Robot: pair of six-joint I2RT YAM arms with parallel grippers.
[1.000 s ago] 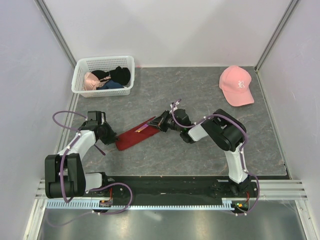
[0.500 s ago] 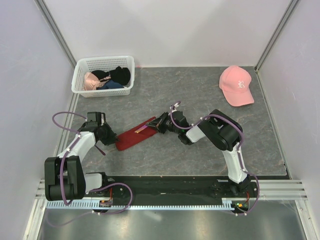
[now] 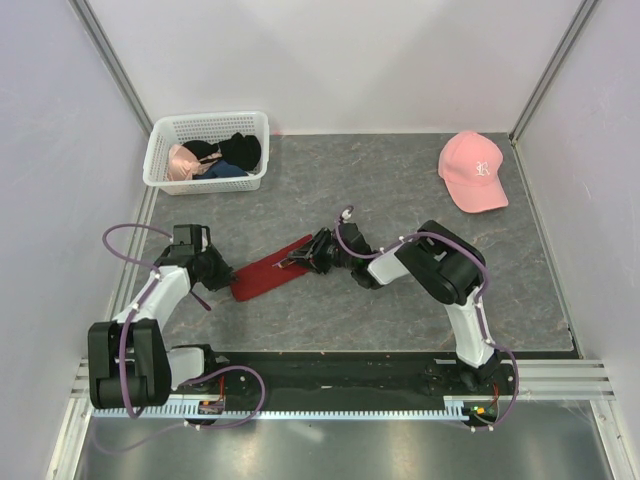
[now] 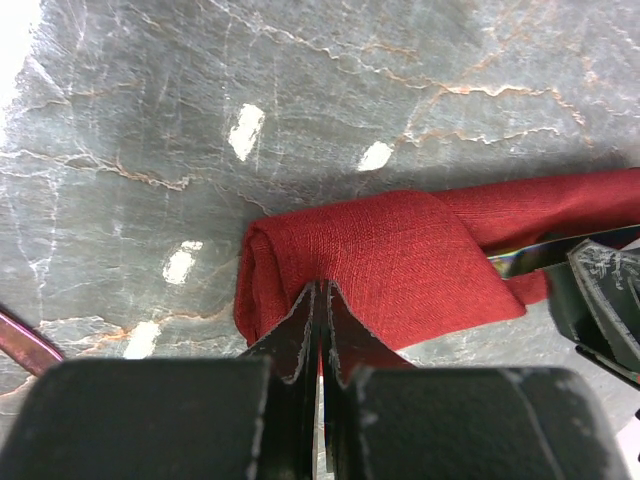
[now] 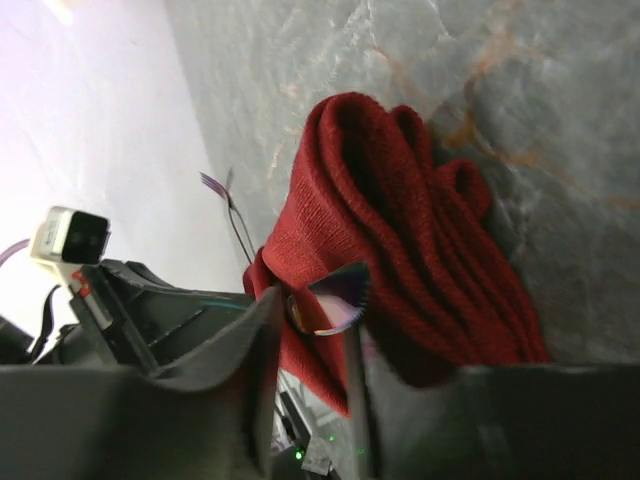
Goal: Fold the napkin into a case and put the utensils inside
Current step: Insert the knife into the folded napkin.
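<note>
- We see the napkin [image 3: 270, 272] lying on the desk [image 3: 400, 190] as a narrow dark red strip. It is folded into a case and runs diagonally between the two arms, left of the desk's middle.
- The left arm [image 3: 165, 285] reaches to the strip's near-left end. The left jaws are closed tight, both fingers [image 4: 298, 325] pressed together with their tips on the folded end of the cloth. We cannot tell whether a layer is nipped between them.
- The right arm [image 3: 440, 262] stretches leftward, low over the desk, to the strip's far-right end. The right jaws stand partly apart, with the end of a shiny utensil [image 5: 325, 300] between the fingers. We cannot tell whether they press on it.
- In the left wrist view, the utensil runs from the right jaws and disappears under the top layer of the case.
- A white basket [image 3: 160, 165] in the far-left corner holds black and pink garments [image 3: 215, 155].
- A pink cap [image 3: 473, 170] lies at the far right, well apart from the napkin.
</note>
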